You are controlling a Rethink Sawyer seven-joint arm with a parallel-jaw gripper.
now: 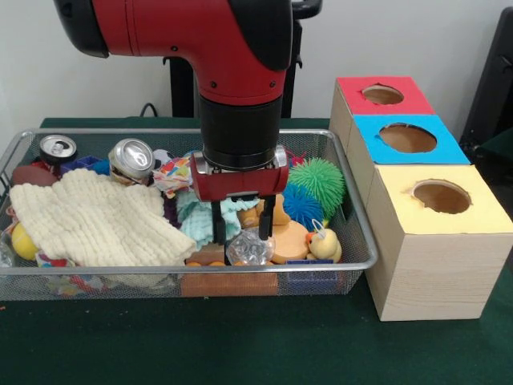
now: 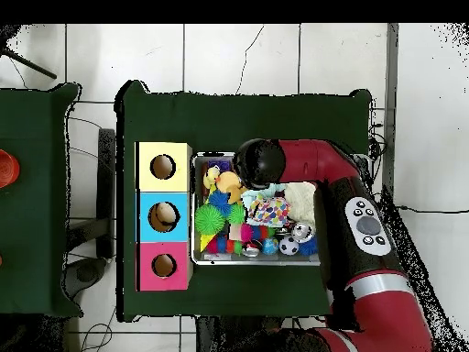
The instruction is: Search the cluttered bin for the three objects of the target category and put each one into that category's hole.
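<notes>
In the wire mesh bin (image 1: 353, 210), the red and black gripper (image 1: 242, 234) has its jaws open around a crumpled clear plastic piece (image 1: 250, 247).

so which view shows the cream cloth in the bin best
The front view: the cream cloth lies spread over the left half of the wire bin, in plain sight. In the overhead view the arm covers part of it, so I can make out only some of it there.

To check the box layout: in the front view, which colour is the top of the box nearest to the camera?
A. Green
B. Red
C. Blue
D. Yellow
D: the yellow-topped box stands nearest, with the blue-topped box behind it and the red-topped box farthest back.
</notes>
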